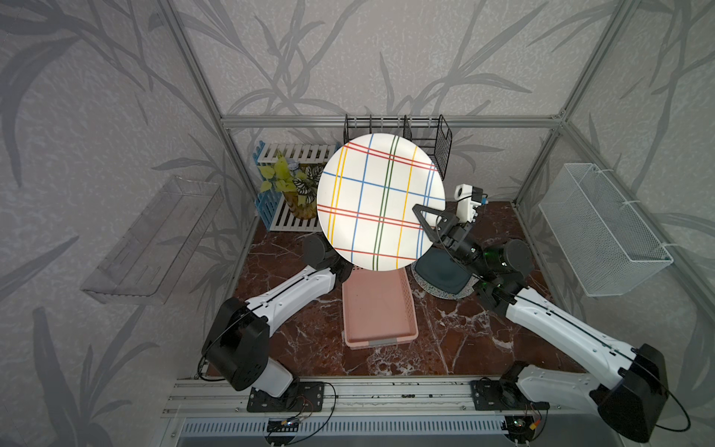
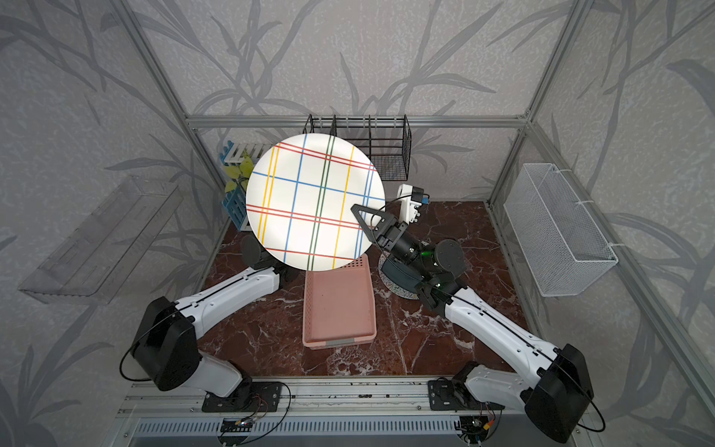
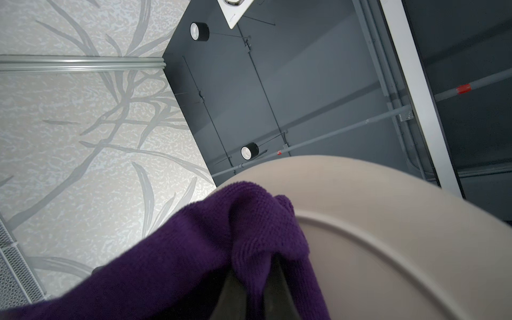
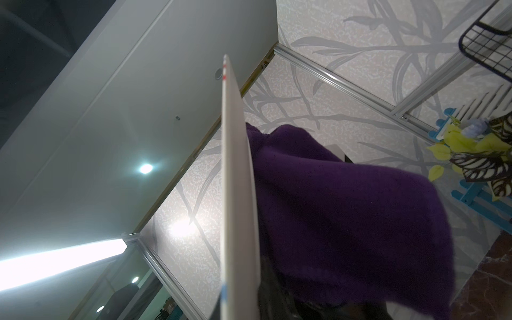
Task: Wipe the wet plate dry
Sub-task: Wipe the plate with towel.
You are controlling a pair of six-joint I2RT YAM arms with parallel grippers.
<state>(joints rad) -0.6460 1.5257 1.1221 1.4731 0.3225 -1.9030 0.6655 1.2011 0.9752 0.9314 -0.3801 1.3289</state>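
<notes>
The plate [image 1: 381,201] is held aloft over the tray [image 1: 377,309], striped face up, its rim pinched in the right gripper [image 1: 423,222]. Beneath, the cloth [image 3: 194,249], clamped in the left gripper [image 3: 250,288], is laid against the underside, near the rim.

The raised plate [image 1: 381,201] blocked the air over the table's middle, and beneath it the pink tray [image 1: 381,309] filled the centre. From the tray, the black wire rack [image 1: 443,143] closed 12 o'clock, the plant [image 1: 298,185] 11 o'clock and the stacked dark plates [image 1: 441,274] 2 o'clock. Bare marble table [image 1: 301,348] lay open at 8 and 4 o'clock.
</notes>
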